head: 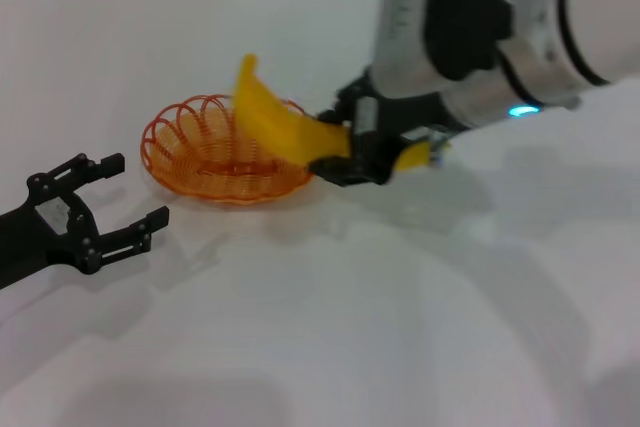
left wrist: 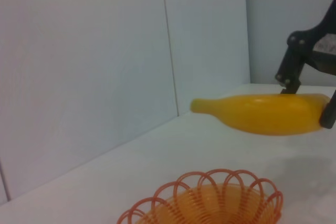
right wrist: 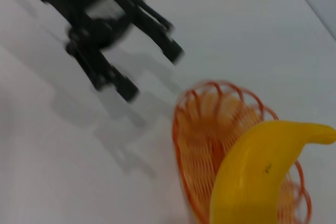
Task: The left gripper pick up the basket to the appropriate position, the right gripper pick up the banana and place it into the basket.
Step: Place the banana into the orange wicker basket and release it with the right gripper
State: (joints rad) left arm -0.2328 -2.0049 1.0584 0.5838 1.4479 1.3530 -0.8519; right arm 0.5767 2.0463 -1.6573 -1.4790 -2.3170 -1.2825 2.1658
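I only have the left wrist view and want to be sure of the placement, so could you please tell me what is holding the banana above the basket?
Observer: The right gripper holds the banana near one end, its fingers shut on it.
Operator: Thank you; is the banana over the basket?
Observer: In the head view its free end points up over the basket, not resting in it.
Operator: And where is my own gripper, please?
Observer: The left gripper sits on the robot's left of the basket, fingers open, apart from the rim.
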